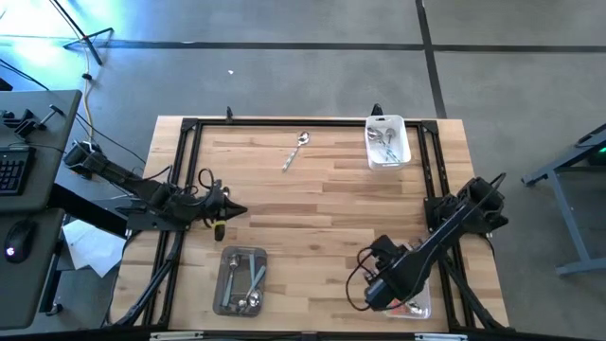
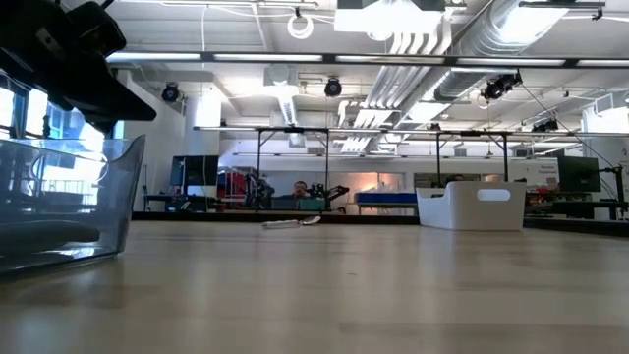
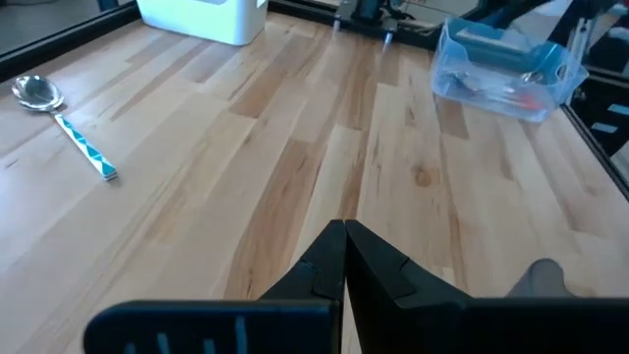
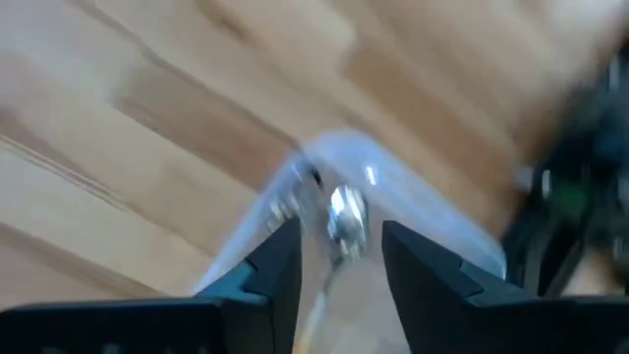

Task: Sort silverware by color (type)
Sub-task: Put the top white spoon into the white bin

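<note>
Our right gripper hangs with its fingers apart over the clear tub at the table's near right corner, a spoon bowl showing between them. Our left gripper waits closed at the left edge. One blue-handled spoon lies loose on the table; others sit in the white tub and the near tray.
</note>
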